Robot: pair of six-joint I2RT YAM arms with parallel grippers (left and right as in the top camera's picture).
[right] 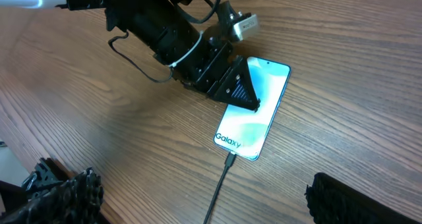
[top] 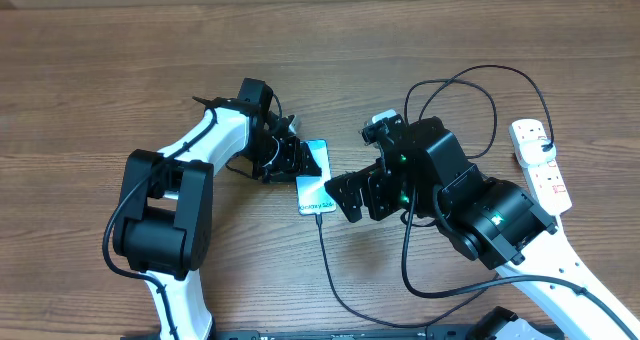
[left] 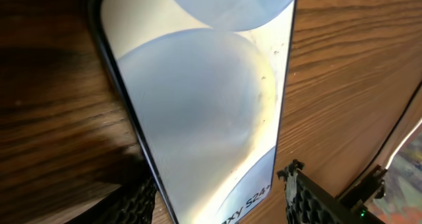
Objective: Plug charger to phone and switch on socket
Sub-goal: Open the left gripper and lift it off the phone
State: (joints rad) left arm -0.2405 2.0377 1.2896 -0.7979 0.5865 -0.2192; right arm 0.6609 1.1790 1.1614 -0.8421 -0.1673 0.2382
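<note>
The phone [top: 313, 185] lies flat at the table's middle with its lit screen up; it also shows in the left wrist view [left: 198, 105] and in the right wrist view [right: 254, 118]. The charger cable [top: 325, 260] runs up to the phone's bottom edge, and its plug [right: 229, 161] sits in the port. My left gripper [top: 290, 160] is open and is over the phone's middle, with a gap at one finger. My right gripper [top: 350, 198] is open and empty, hovering just right of the phone's plug end [right: 208, 197]. The socket strip [top: 540, 170] lies at the far right.
The black cable loops behind and under my right arm [top: 480, 80], towards the strip. The wooden table [top: 80, 80] is bare at the left.
</note>
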